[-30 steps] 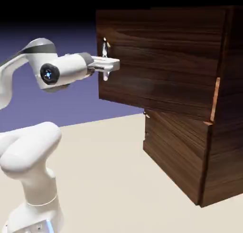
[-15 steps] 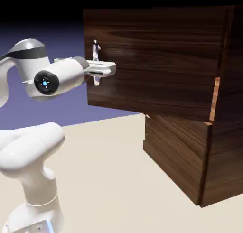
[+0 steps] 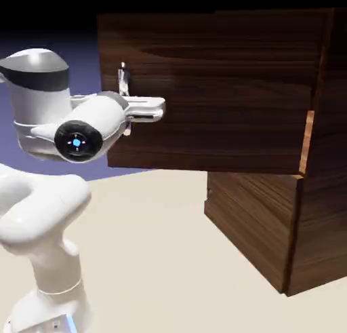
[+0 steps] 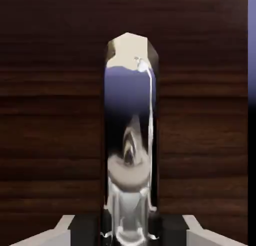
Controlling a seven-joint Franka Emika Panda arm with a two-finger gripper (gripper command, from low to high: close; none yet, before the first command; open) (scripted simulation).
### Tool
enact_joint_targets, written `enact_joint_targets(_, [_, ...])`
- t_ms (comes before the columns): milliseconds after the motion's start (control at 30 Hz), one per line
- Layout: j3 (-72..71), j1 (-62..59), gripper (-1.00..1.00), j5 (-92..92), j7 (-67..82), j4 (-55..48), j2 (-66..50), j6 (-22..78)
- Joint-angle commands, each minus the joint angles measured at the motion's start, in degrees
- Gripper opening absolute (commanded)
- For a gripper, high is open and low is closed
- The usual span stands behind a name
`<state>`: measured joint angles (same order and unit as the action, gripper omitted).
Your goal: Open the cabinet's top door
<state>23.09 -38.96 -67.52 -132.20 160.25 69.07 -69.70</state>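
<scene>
Clearly, my tool [image 3: 126,116] is clenched on the silver handle [image 4: 131,140] of the top door [image 3: 210,94], which stands swung well out from the cabinet [image 3: 318,189] toward the frame's upper left; I judge little swing remains.

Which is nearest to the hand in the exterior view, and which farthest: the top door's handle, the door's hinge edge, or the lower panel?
1. The handle: at the hand, which is shut on the bar, near the top door's free edge.
2. The hinge edge: across the door, at the view's right.
3. The lower panel: below the open door, toward the lower right.
</scene>
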Motion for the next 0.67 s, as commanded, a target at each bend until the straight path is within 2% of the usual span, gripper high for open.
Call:
enact_joint_targets(0, [1.72, 1.12, -1.0, 1.7, 1.04, -1.45, -2.08, 1.26])
enact_joint_targets(600, [34.75, 33.35, -1.0, 21.07, 17.55, -35.81, -36.1, 27.04])
enact_joint_targets(633, [34.75, 33.36, 1.0, 21.08, 17.55, -35.81, -36.1, 27.04])
